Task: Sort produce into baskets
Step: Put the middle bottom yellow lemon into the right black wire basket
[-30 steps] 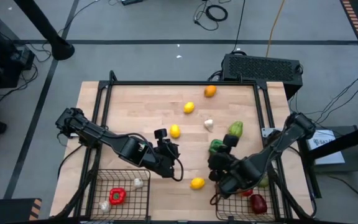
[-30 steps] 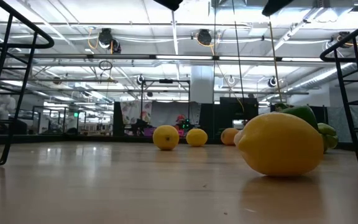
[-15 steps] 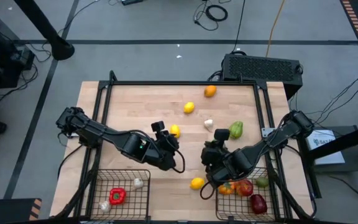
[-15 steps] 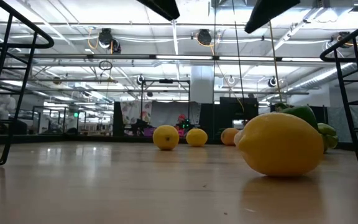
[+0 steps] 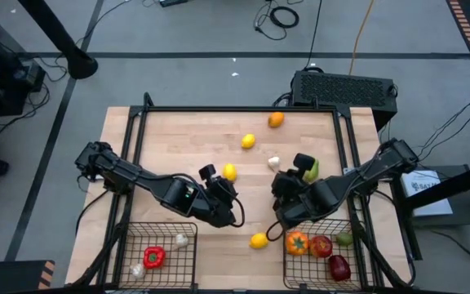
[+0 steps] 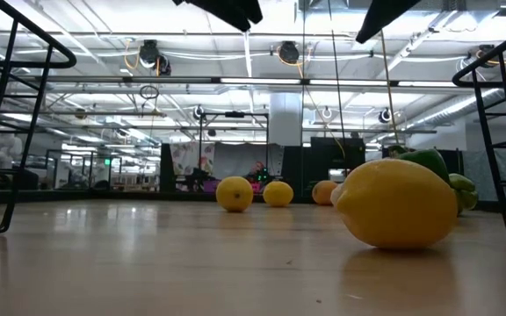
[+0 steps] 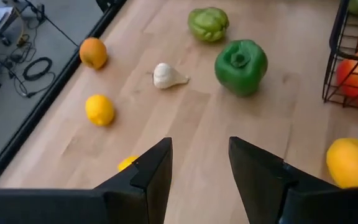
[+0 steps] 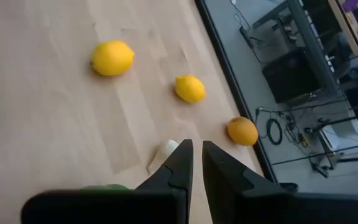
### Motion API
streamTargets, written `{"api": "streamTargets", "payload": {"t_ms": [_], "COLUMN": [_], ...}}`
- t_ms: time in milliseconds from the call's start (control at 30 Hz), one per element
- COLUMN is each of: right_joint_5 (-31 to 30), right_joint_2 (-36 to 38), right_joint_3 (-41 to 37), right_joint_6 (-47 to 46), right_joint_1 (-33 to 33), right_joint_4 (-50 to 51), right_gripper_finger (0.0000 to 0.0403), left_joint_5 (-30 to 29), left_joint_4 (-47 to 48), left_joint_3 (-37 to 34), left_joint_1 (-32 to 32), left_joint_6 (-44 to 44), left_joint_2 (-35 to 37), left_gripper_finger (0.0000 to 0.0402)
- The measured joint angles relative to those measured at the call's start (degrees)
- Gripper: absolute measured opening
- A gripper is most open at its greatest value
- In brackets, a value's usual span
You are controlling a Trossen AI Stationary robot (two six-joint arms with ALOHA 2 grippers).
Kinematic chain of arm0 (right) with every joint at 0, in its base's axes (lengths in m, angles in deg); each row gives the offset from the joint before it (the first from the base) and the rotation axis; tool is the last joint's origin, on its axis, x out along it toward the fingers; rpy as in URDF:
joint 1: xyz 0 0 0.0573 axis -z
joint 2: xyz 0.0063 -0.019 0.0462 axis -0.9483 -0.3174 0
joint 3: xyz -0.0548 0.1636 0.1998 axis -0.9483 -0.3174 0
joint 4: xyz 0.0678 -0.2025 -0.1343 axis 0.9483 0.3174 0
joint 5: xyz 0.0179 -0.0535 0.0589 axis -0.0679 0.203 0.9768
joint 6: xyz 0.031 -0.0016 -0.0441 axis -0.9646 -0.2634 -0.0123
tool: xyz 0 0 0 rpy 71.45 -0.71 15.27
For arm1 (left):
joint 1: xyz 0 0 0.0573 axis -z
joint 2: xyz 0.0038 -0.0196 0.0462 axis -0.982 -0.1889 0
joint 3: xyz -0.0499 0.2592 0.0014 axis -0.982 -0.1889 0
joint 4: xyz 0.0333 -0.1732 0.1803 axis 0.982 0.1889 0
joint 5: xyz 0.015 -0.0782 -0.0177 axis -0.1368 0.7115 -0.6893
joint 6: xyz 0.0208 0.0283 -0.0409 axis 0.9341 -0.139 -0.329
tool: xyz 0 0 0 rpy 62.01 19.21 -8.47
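- Overhead, the right gripper [image 5: 288, 181] sits above mid-table, fingers nearly pinched together on nothing; its arm hides most of the dark green pepper [image 7: 241, 65].
- Just beyond its fingers, the garlic [image 8: 165, 153] is in view.
- Nearby, the left gripper [image 5: 217, 181] hovers with fingers parted and empty, partly hiding a lemon [image 5: 230, 171].
- Farther out, another lemon [image 5: 259, 240] lies between the baskets.
- At the near edge, the right basket [image 5: 356, 249] and the left basket [image 5: 129, 237] are in full view.
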Motion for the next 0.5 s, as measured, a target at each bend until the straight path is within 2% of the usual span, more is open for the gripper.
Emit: {"api": "streamTargets", "payload": {"t_ms": [133, 267, 500], "right_joint_5": [1.54, 13.17, 22.27], "right_joint_2": [0.00, -0.07, 0.83], "right_joint_3": [0.00, 0.00, -0.05], "right_joint_6": [-0.32, 7.60, 12.94], "right_joint_1": [1.36, 4.91, 14.40], "right_joint_4": [0.04, -0.41, -0.09], "right_gripper_finger": [0.0027, 0.0019, 0.0003], "left_joint_5": [-0.24, 0.64, 6.67], "left_joint_4": [-0.89, -0.49, 2.58], "left_joint_3": [0.05, 0.02, 0.00], "left_joint_1": [-0.02, -0.56, -0.93], "left_joint_6": [2.17, 4.24, 7.25], "left_joint_2": [-0.80, -2.14, -2.78], "left_gripper_finger": [0.0166, 0.0166, 0.0166]}}
